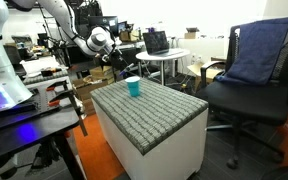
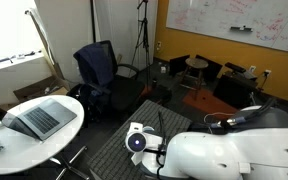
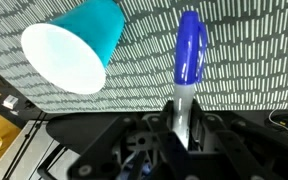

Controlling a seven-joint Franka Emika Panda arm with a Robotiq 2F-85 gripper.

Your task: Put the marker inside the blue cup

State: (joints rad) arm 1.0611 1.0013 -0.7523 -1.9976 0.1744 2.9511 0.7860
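Within the wrist view, gripper (image 3: 184, 122) tight around marker (image 3: 189, 50), blue cup (image 3: 84, 45) alongside.

place: office-style lab | seen: wall whiteboard (image 2: 234, 25), swivel office chair (image 1: 246, 95), laptop (image 2: 39, 120) on round table (image 2: 34, 148), robot arm (image 1: 82, 38)

Both exterior views: even indoor light, moderately bright, picture coarse and soft. Window (image 2: 6, 38) blown out. Violet glow on the dark bench (image 1: 29, 128). Wrist view: blue cup (image 3: 72, 52) mouth overexposed; marker (image 3: 189, 50) slightly blurred; lower foreground dark.
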